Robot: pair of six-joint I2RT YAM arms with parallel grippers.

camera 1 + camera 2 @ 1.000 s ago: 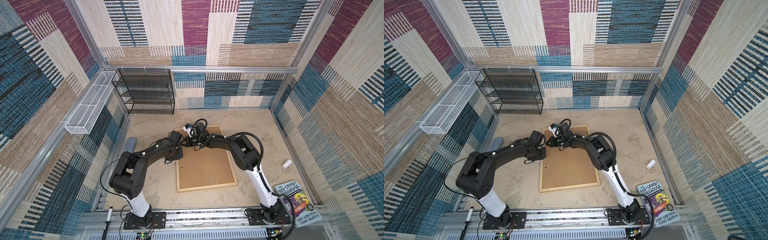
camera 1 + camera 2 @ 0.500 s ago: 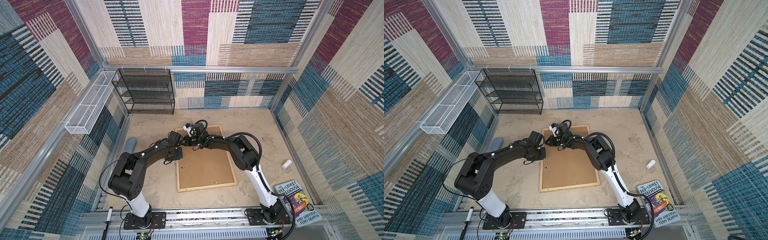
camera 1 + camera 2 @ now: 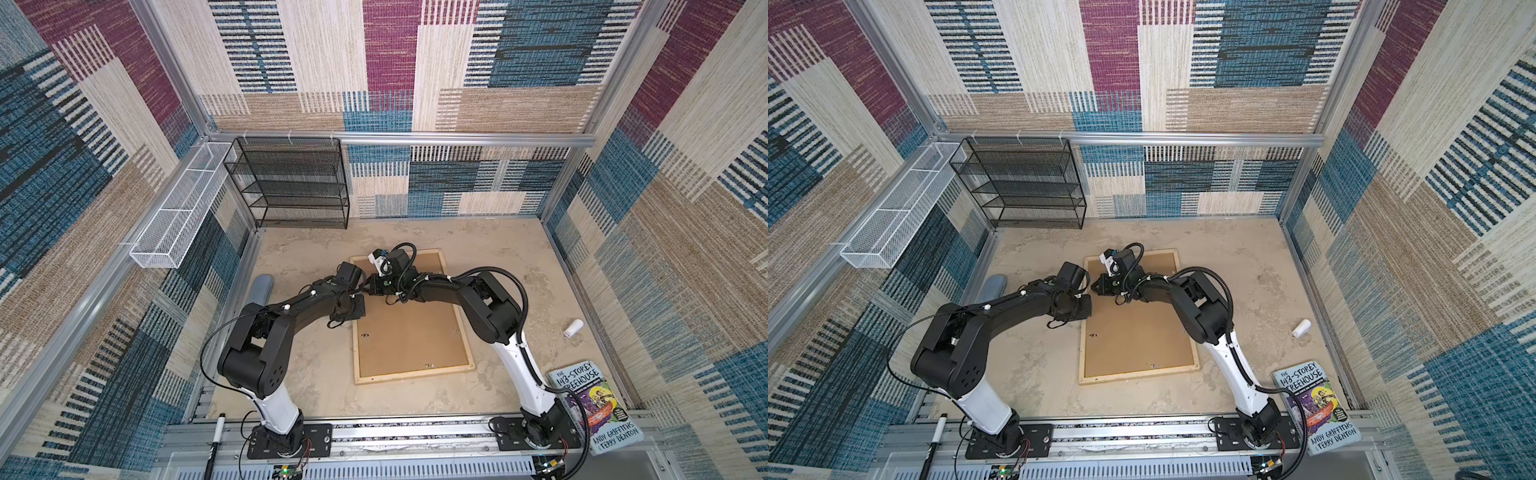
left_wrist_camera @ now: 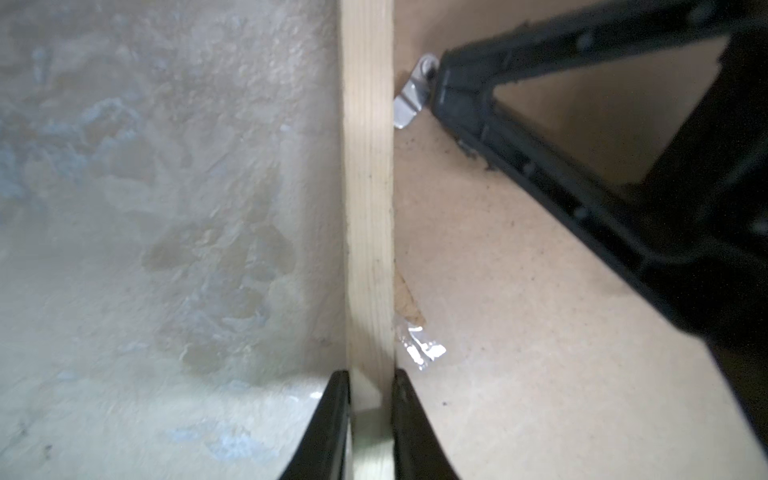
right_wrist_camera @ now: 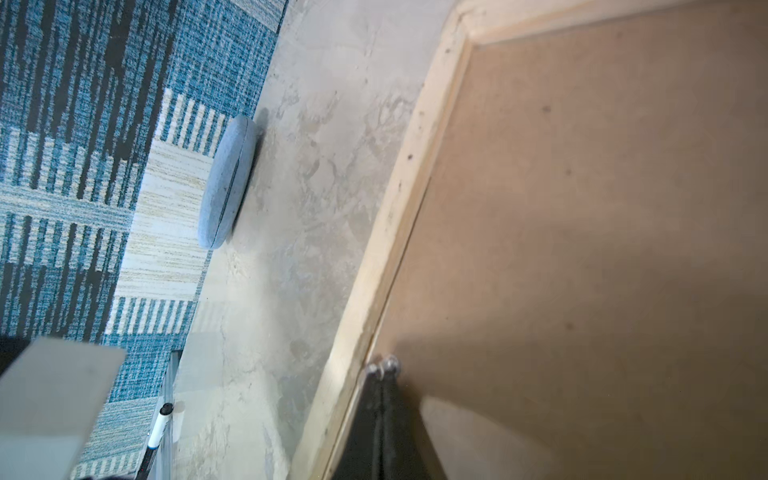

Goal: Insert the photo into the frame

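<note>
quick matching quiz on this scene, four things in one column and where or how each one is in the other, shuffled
Things:
1. left gripper
2. right gripper
3. book
4. black mesh shelf

Places or states:
A. standing at the back left
B. shut, tips at a metal tab on the brown backing board
C. clamped across a wooden rail of the frame
D. lying flat at the front right

Pairs: 1-C, 2-B, 3-D, 4-A
</note>
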